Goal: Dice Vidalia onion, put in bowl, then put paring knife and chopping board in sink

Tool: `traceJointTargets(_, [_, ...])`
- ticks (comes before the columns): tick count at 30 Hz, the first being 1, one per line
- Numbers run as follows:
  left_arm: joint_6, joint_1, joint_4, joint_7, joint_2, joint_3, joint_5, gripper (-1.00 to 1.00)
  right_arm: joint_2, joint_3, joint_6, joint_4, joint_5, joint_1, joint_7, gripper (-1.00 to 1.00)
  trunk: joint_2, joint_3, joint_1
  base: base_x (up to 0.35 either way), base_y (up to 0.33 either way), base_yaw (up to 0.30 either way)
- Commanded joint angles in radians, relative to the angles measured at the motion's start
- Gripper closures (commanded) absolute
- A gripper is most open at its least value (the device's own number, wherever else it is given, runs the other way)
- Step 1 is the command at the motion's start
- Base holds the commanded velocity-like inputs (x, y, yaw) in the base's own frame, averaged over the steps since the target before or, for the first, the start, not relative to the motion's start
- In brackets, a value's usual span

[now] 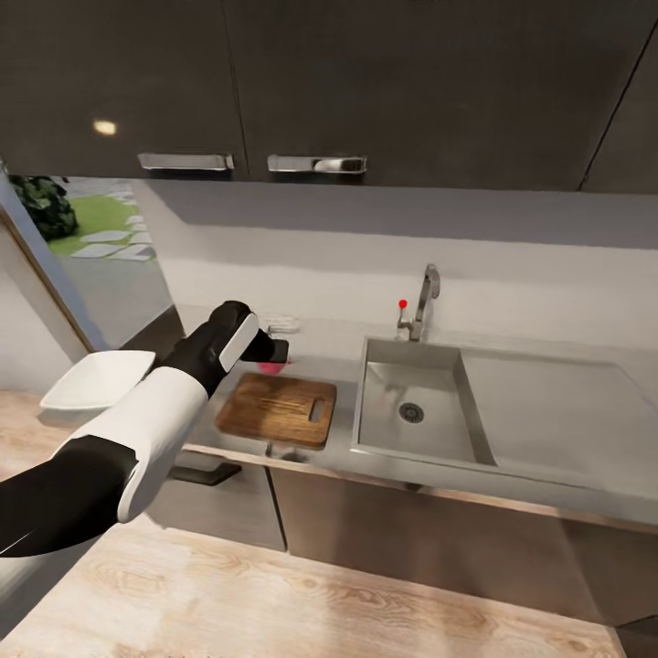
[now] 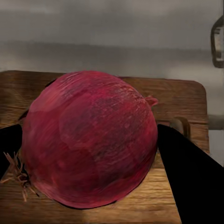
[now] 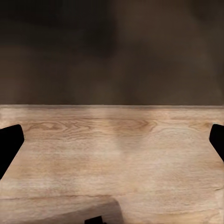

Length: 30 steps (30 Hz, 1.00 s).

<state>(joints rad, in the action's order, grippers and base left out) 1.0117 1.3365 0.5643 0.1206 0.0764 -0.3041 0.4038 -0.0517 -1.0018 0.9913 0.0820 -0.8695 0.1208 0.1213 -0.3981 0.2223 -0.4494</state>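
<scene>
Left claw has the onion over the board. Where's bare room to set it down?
Chopping board is bare, bordered by the sink and bowl. The sink's drainboard is free too. Crowded only behind the board, under the left claw and Vidalia onion.

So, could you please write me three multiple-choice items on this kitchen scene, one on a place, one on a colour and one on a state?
1. Where is the Vidalia onion?
A. in the sink basin
B. between the left gripper's fingers, above the chopping board
C. in the bowl

2. What colour is the faucet's knob?
A. red
B. blue
C. green

3. What does the sink basin hold?
A. a knife
B. a bowl
C. nothing visible but its drain

Answers:
1 B: the left wrist view shows the left gripper clasping the bulb over the chopping board.
2 A: a red knob sits beside the faucet.
3 C: only the round drain shows there.
</scene>
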Motion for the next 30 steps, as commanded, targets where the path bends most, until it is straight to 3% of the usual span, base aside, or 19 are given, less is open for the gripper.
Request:
traceJointTargets(1, [0.002, 0.001, 0.000, 0.010, 0.001, -0.004, 0.010, 1.00, 0.000, -0.001, 0.001, 0.001, -0.011, 0.000, 0.010, -1.00, -0.002, 0.002, -0.001, 0.000, 0.000, 0.098])
traceJointTargets(16, [-0.002, 0.001, -0.079, 0.010, 0.031, -0.006, 0.010, 1.00, 0.000, -0.002, 0.001, 0.002, -0.011, 0.000, 0.010, -1.00, -0.002, 0.001, -0.001, -0.046, 0.000, 0.013])
traceJointTargets(30, [-0.002, 0.001, -0.107, 0.010, 0.032, -0.006, 0.010, 1.00, 0.000, -0.002, 0.001, 0.002, -0.011, 0.000, 0.010, -1.00, -0.002, 0.008, -0.001, 0.000, 0.000, 0.000])
